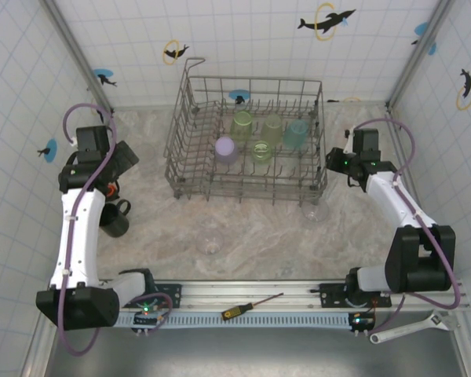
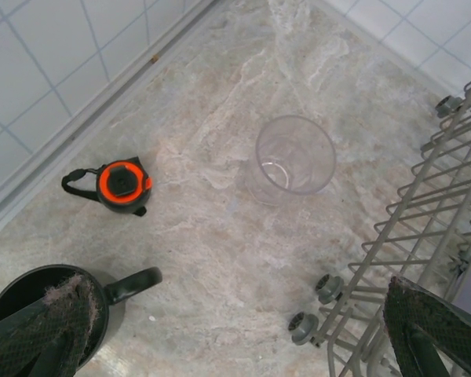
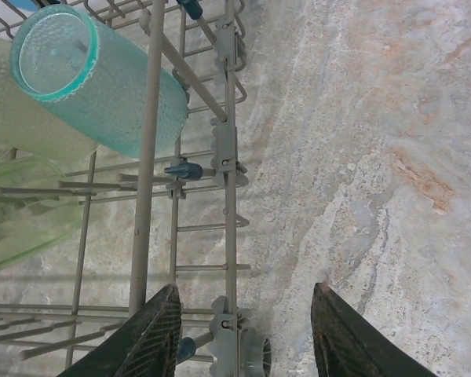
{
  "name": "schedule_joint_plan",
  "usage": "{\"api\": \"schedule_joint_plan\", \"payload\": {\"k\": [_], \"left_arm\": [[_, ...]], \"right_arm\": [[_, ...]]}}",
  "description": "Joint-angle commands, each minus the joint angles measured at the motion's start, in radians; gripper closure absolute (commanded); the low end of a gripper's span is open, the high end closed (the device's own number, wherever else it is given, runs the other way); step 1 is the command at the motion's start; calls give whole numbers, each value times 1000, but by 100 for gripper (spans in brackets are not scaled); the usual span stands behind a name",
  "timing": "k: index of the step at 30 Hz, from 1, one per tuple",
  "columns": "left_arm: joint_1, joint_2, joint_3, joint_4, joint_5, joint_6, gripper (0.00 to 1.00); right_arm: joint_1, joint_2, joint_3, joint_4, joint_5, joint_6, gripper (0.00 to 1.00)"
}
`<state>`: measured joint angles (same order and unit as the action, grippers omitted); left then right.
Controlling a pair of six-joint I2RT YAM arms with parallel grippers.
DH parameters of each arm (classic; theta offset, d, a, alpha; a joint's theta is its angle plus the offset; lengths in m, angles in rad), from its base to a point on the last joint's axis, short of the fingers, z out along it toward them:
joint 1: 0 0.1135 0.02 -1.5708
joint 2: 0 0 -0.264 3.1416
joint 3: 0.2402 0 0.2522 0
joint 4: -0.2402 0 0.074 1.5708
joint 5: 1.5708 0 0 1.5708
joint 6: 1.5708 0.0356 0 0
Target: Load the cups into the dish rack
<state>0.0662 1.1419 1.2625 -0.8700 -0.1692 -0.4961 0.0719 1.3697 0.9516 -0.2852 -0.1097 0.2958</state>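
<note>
Right claw over marble — tiled walls

The left arm reaches up along the left edge of the table, left gripper spread wide. The right arm stretches along the right edge; right gripper slants down toward the rack, fingers partly apart, holding nothing.
</note>
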Motion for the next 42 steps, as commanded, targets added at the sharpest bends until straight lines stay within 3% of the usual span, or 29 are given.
{"api": "schedule_joint_plan", "payload": {"k": [1, 8, 14, 22, 27, 32, 42], "left_arm": [[13, 4, -12, -36, -6, 24, 2], [76, 20, -15, -60, -11, 25, 2], [127, 1, -100, -52, -16, 13, 2], [133, -30, -290, 9, 14, -64, 3], [134, -47, -378, 20, 51, -99, 3], [134, -124, -425, 1, -29, -105, 3], [135, -158, -555, 33, -29, -132, 4]], "right_arm": [[-3, -10, 46, 11, 0, -4, 52], [-1, -67, 110, -15, 46, 8, 50], [13, -158, 113, -6, 4, 18, 49], [140, -240, 71, 41, -39, 47, 43], [167, -228, 38, 61, -95, 59, 42], [168, -218, 50, 37, -123, 43, 41], [197, -192, 116, -11, -145, 39, 39]]}}
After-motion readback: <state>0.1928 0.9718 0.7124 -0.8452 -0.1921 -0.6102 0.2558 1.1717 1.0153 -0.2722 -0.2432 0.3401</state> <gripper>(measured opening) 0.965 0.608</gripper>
